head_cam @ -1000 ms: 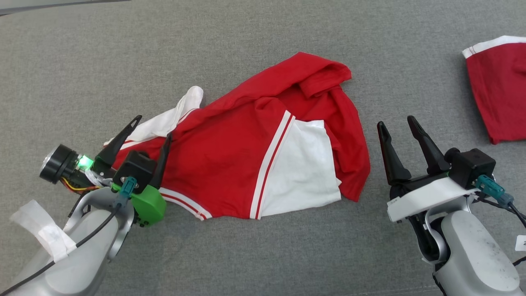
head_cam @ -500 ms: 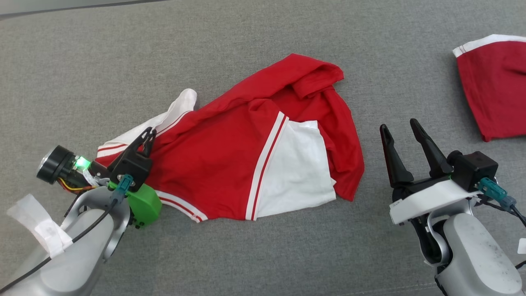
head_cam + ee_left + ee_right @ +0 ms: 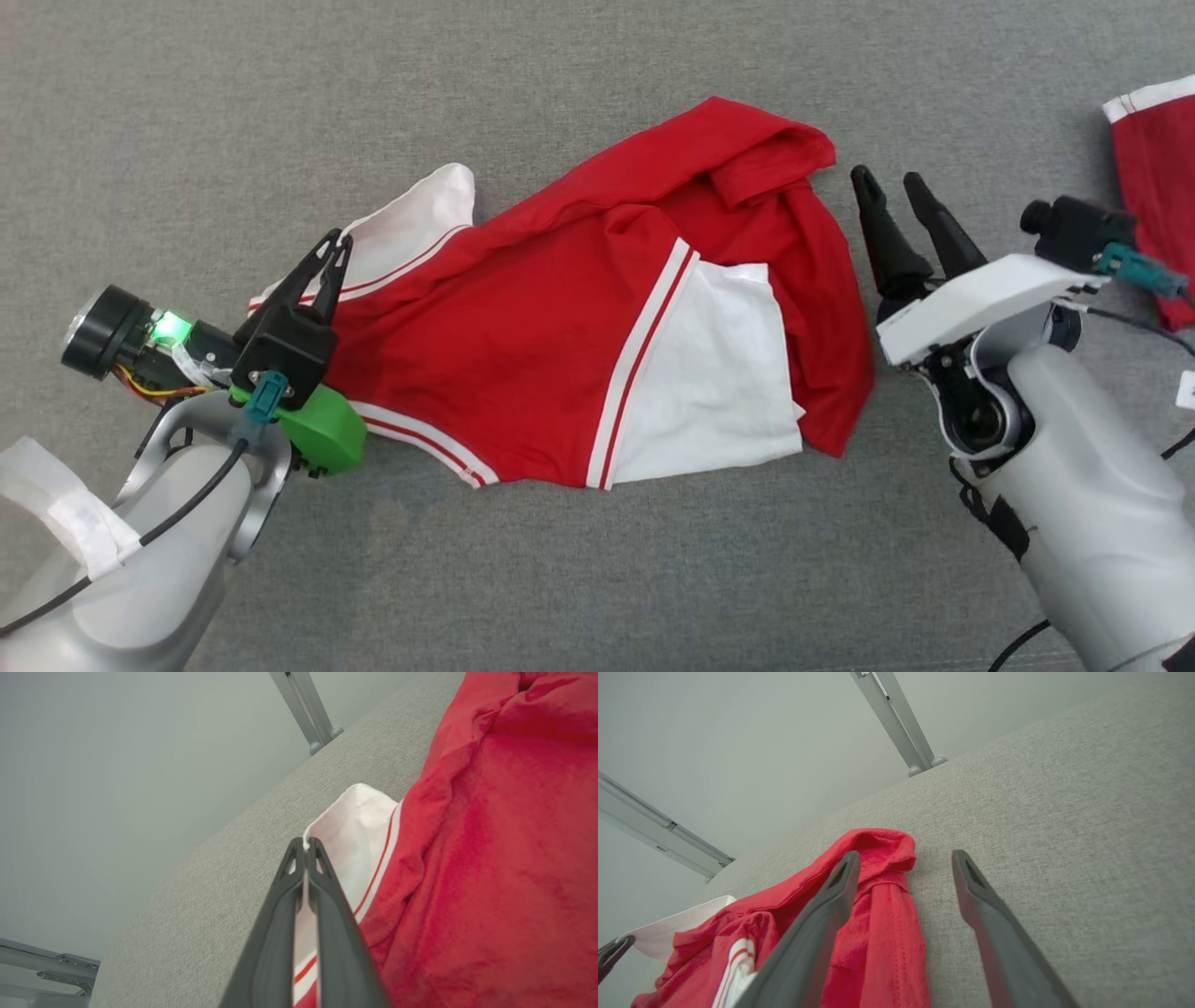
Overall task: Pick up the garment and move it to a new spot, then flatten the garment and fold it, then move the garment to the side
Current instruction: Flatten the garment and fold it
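Since a second ago my left gripper (image 3: 331, 245) has gone from spread wide to pinched shut on the white sleeve (image 3: 411, 224) at the left end of the garment (image 3: 541, 345). In the left wrist view its fingers (image 3: 275, 933) meet with a sliver of white cloth caught between the tips. My right gripper (image 3: 885, 177) has come forward along the garment's right side and now hovers wide open, holding nothing. Its fingertips sit just beside the bunched red fold at the garment's far right corner, and in the right wrist view one finger lies over the red cloth while the other is over bare grey surface (image 3: 560, 93). I see the garment crumpled across the middle of that surface, red with white panels and striped trim, and a second red garment (image 3: 1153, 159) well apart toward the right edge
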You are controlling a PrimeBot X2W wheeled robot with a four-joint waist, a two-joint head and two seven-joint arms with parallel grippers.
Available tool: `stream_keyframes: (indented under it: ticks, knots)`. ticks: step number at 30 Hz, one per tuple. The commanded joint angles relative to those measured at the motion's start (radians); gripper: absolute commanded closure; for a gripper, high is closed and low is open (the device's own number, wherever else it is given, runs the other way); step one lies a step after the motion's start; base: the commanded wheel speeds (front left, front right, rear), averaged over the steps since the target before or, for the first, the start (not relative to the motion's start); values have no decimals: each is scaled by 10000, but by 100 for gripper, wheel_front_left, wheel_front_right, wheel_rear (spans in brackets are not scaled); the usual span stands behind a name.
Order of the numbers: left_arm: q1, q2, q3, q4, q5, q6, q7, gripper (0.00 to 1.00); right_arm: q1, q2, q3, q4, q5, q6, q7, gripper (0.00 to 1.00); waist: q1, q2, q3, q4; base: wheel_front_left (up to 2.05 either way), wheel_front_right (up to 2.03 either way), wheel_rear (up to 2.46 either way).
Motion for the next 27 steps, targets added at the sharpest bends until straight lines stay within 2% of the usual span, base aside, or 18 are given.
stream_keyframes:
  ticks: [1, 7, 15, 17, 18, 19, 27]
  knots:
    - [-132, 4, -2, -64, 91, 47, 32, 100, -234, -175, 184, 158, 518, 0, 196, 0, 0, 0, 179, 238, 0, 0, 0]
    - [-255, -28, -57, -185, 98, 85, -40, 100, -976, -784, 848, 817, 2056, 2, 793, 0, 0, 0, 324, 476, 0, 0, 0]
    - [-472, -48, -104, -231, 132, 103, -129, 100, -1519, -1026, 1686, 1268, 3057, 4, 626, 2, 0, 0, 578, 649, 0, 0, 0]
    - [-523, -49, -119, -201, 126, 102, -149, 100, -1587, -1090, 1922, 1329, 3213, 4, 548, 57, 0, 0, 631, 673, 0, 0, 0]
    - [-551, -53, -123, -188, 127, 100, -160, 100, -1607, -1127, 2048, 1356, 3271, 4, 555, 73, 0, 0, 649, 683, 0, 0, 0]
    - [-575, -59, -132, -169, 125, 106, -164, 100, -1637, -1176, 2203, 1344, 3335, 4, 535, 100, 0, 0, 671, 692, 0, 0, 0]
    - [-702, 17, -42, -35, 26, 188, -370, 100, -1927, -1770, 3247, 1032, 3526, 2, 192, 100, 0, 0, 648, 618, 0, 0, 0]
